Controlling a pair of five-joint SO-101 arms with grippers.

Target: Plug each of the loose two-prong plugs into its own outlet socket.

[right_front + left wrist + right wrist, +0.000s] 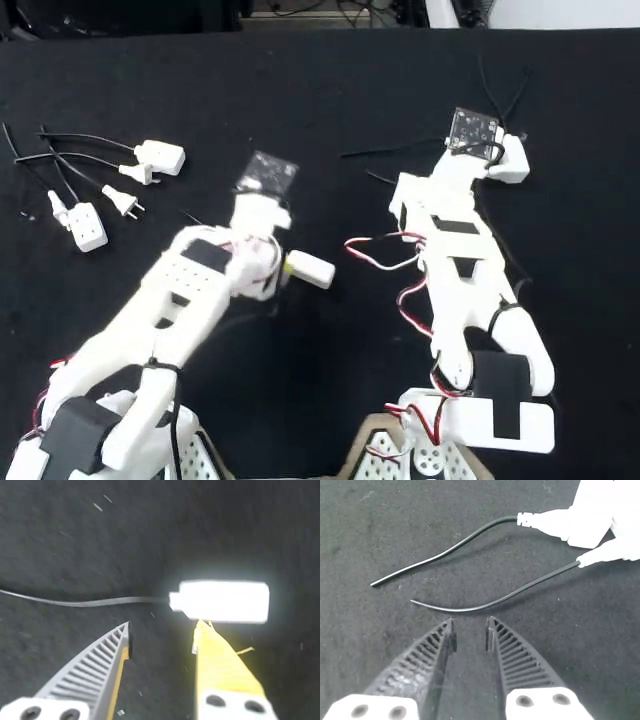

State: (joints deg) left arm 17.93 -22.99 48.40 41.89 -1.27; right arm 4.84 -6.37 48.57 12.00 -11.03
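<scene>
Black worktop point(320, 90): left gripper point(162, 626) hangs released over a white corded fitting point(220, 601), not lined up to grasp it; right gripper point(470, 621), released, faces two cords point(470, 609).

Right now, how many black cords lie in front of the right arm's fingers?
2. The farther cord runs to the large white piece; the nearer cord curves just past the fingers. More may lie outside this view.
</scene>
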